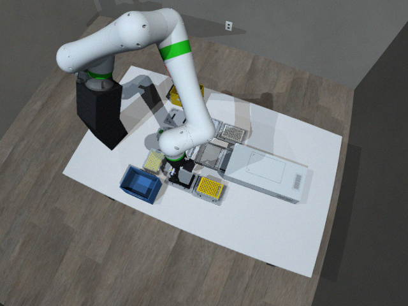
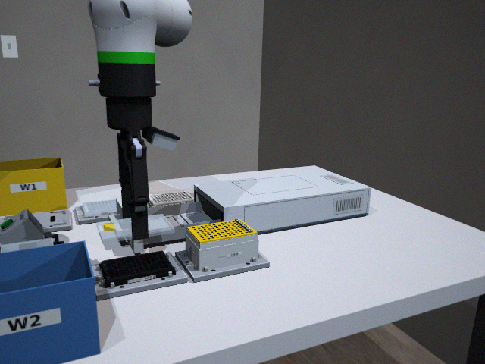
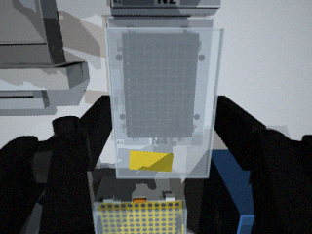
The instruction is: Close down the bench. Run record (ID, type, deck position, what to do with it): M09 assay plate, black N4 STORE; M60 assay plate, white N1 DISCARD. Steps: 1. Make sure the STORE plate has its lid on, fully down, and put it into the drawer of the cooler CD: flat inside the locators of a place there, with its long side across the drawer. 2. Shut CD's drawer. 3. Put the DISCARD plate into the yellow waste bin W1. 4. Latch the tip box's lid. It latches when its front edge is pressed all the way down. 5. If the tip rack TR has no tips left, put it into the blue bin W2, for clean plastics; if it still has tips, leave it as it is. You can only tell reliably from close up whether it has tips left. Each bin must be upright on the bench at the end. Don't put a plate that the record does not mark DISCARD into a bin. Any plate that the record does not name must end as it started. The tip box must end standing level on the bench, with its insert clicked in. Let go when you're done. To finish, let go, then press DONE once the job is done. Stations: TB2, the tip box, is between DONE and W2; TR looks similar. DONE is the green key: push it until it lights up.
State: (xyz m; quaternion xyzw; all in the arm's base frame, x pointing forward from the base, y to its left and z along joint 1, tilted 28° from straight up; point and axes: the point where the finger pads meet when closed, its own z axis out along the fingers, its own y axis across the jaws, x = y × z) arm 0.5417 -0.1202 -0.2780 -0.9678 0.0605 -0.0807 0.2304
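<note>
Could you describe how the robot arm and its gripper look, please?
The arm is smooth, white and rounded, with bright green bands at the joints. Its wrist section is black. The gripper is black, with two long, flat fingers. A small white box is attached beside the wrist.

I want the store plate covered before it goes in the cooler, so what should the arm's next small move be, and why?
Probably a slow, straight descent. The gripper holds the clear lid flat just above the uncovered black plate, and the wrist view shows the plate's well grid framed inside the lid's outline, so they look aligned. Release once it is fully down.
</note>
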